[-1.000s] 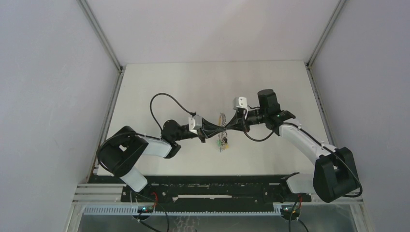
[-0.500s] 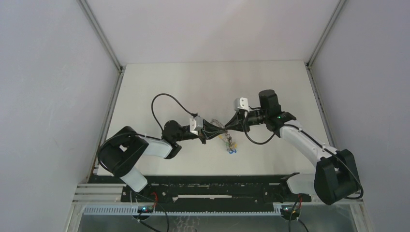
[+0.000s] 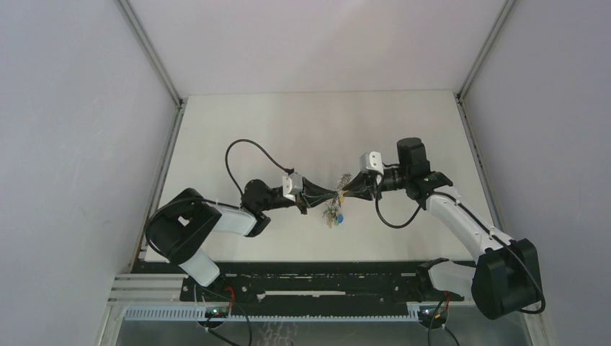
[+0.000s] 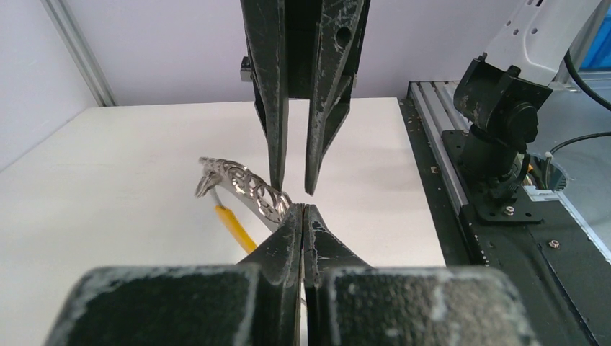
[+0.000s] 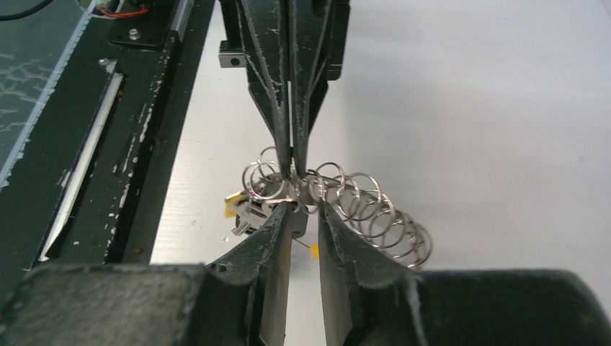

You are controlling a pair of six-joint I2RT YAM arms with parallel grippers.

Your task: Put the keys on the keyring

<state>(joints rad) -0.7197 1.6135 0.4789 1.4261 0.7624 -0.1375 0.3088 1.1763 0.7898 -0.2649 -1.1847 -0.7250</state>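
Note:
The keyring [image 3: 333, 212] hangs above the table's middle between both grippers, a silvery coil of rings [image 5: 375, 213] with a yellow band [image 4: 234, 227] and blue-green pieces dangling under it. My left gripper [image 3: 326, 193] is shut on the ring's metal; in the right wrist view its fingertips [image 5: 292, 167] pinch the coil from above. My right gripper [image 5: 304, 206] faces it with its jaws a little apart, tips right at the rings. In the left wrist view the right gripper [image 4: 294, 189] shows a clear gap. The keys are hidden: I cannot pick one out of the bunch.
A black rail [image 3: 310, 271] runs along the table's near edge, with the right arm's base [image 4: 504, 115] on it. The left arm's black cable [image 3: 241, 148] loops over the table. Grey walls close in the left, right and back sides.
The right gripper's jaws have parted and the right arm has drawn back to the right. The left gripper stays shut on the ring, and the hanging bunch has swung.

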